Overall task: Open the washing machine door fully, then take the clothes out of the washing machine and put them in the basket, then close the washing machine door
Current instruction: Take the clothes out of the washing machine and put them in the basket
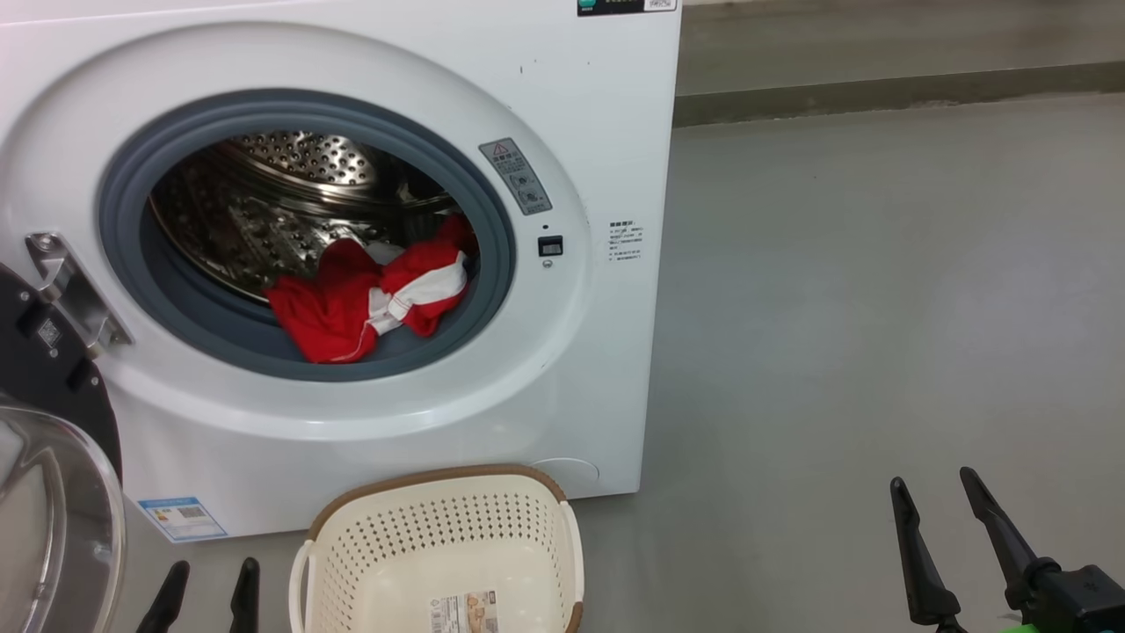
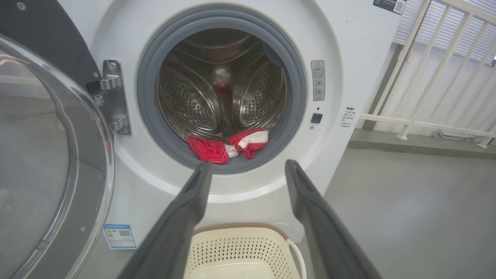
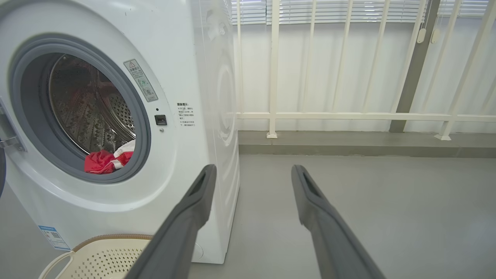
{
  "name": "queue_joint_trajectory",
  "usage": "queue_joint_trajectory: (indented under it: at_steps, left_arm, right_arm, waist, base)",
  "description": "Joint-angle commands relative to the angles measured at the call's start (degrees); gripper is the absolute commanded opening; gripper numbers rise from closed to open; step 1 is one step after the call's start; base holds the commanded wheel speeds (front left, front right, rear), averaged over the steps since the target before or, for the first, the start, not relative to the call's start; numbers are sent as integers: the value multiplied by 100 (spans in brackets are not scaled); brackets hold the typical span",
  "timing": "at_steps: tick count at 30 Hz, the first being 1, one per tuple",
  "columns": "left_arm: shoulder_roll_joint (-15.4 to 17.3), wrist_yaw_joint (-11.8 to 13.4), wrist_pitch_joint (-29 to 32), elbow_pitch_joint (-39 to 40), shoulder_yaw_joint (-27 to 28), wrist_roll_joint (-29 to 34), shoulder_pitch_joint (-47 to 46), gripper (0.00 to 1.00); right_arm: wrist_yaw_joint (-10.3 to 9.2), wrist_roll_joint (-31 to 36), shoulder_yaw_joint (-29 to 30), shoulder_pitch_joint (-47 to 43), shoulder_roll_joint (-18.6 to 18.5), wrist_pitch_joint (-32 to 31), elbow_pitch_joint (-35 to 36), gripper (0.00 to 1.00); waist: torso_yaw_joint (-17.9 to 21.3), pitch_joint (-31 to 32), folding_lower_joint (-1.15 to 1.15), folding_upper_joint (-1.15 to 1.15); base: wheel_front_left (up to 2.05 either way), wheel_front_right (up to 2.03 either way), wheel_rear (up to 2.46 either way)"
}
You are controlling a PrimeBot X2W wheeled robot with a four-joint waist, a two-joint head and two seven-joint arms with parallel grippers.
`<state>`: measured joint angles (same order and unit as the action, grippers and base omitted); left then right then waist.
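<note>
The white washing machine (image 1: 562,132) stands before me with its door (image 1: 53,492) swung wide to the left, black rim and clear glass bowl showing. Red clothes (image 1: 369,294) with white bands lie at the drum's front lip on the grey seal, as the left wrist view shows of the clothes (image 2: 226,145) too. The cream basket (image 1: 369,519) sits on the floor right below the opening, with nothing but its sticker inside. My left gripper (image 1: 209,567) is open beside the basket's left side, pointing at the machine. My right gripper (image 1: 932,483) is open over bare floor to the right.
Grey floor (image 1: 879,308) stretches to the right of the machine. A low step (image 1: 896,88) runs along the back, with a white railing (image 3: 348,115) and blinds behind it. The door's steel hinge (image 1: 75,290) juts out at the opening's left.
</note>
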<state>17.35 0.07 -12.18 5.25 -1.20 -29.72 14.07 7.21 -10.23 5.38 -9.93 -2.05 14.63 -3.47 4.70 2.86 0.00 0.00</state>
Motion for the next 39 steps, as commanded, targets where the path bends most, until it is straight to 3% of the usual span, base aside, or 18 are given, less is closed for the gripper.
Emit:
queue_joint_trajectory:
  at_steps: [1, 22, 39]
  left_arm:
    - [128, 53, -23, 111, 211, 47, -296, 100]
    - [46, -12, 44, 7, 23, -80, -926, 100]
    - [-1, 138, 163, -666, -174, 68, -3155, 100]
  right_arm:
    - [28, -29, -116, 262, -83, 37, 126, 100]
    - [28, 34, -259, 380, -83, 37, 133, 100]
    - [28, 39, -248, 1241, -83, 37, 440, 100]
  waist:
    - [-6, -4, 0, 0]
    - [-162, -379, 0, 0]
    - [-287, -1855, 0, 0]
  base:
    - [0, 0, 0]
    - [0, 0, 0]
    - [0, 0, 0]
